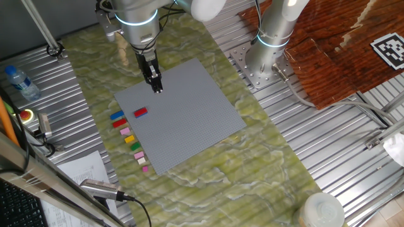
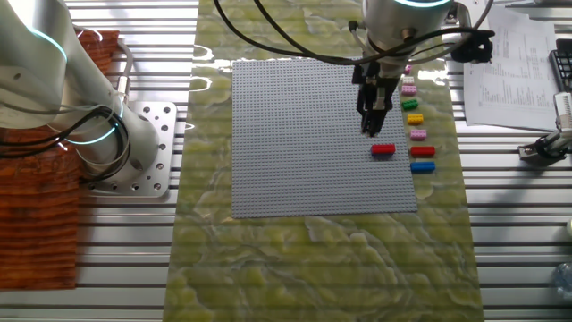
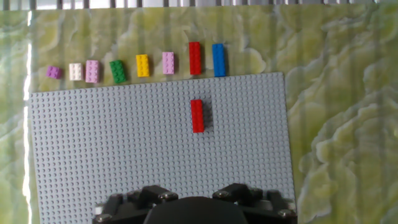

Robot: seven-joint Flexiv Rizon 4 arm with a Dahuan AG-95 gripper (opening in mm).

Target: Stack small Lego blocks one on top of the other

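A red Lego block (image 1: 140, 112) lies on the grey baseplate (image 1: 189, 120) near its left edge; it also shows in the other fixed view (image 2: 382, 150) and the hand view (image 3: 197, 116). Beside the plate lies a row of small blocks: blue (image 3: 219, 60), red (image 3: 194, 58), pink, yellow (image 3: 142, 65), green (image 3: 117, 71) and more pink and white ones. My gripper (image 1: 154, 85) hangs above the plate, behind the lone red block and apart from it (image 2: 371, 125). Its fingers look closed and hold nothing. In the hand view only the hand's body (image 3: 193, 208) shows.
A second arm's base (image 1: 265, 50) stands on a metal plate right of the baseplate. A water bottle (image 1: 19, 82) lies at the far left. Papers (image 2: 514, 63) and tools sit past the block row. A white container (image 1: 322, 211) stands at the front.
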